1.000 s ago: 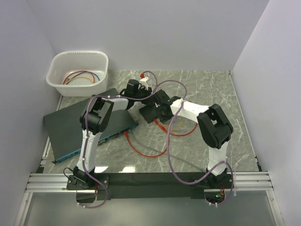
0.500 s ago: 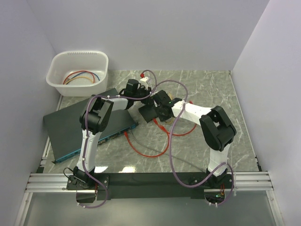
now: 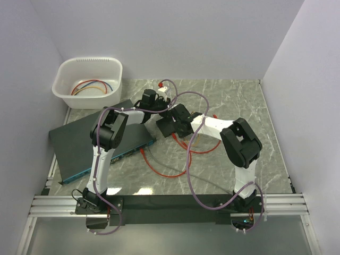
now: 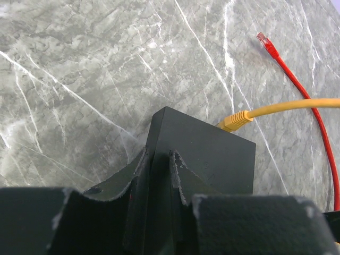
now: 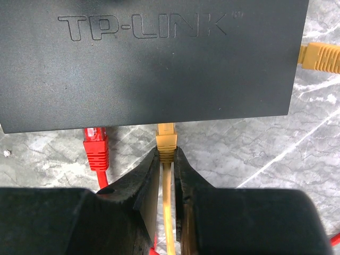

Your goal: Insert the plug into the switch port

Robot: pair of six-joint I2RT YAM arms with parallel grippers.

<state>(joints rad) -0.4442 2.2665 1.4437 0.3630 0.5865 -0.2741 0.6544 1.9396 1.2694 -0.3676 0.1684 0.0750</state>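
A red plug [image 4: 262, 38] with a clear tip lies free on the marble, ending a thin red cable [image 4: 313, 106]. Another red connector [image 5: 96, 144] sits at the edge of the small black TP-LINK box [image 5: 154, 58], beside an orange-yellow plug [image 5: 166, 139]. My right gripper [image 5: 166, 155] is shut on that orange-yellow plug. My left gripper [image 4: 158, 159] is clamped on the same box's [image 4: 207, 154] edge. The large black switch [image 3: 87, 141] lies at the left, its teal front face [image 3: 114, 158] holding the switch port row, too small to make out. A red cable end [image 3: 142, 151] rests against that face.
A white basin [image 3: 87, 64] with coloured cables stands at the back left. A second orange-yellow plug [image 4: 235, 120] enters the box's far side. A grey cable [image 3: 175, 174] and red loops [image 3: 164, 171] trail over the marble between the arms. Walls close in on three sides.
The right arm has shifted a little to the left, nudging the small box and its gripper that way. The left jaws have closed slightly on the box.
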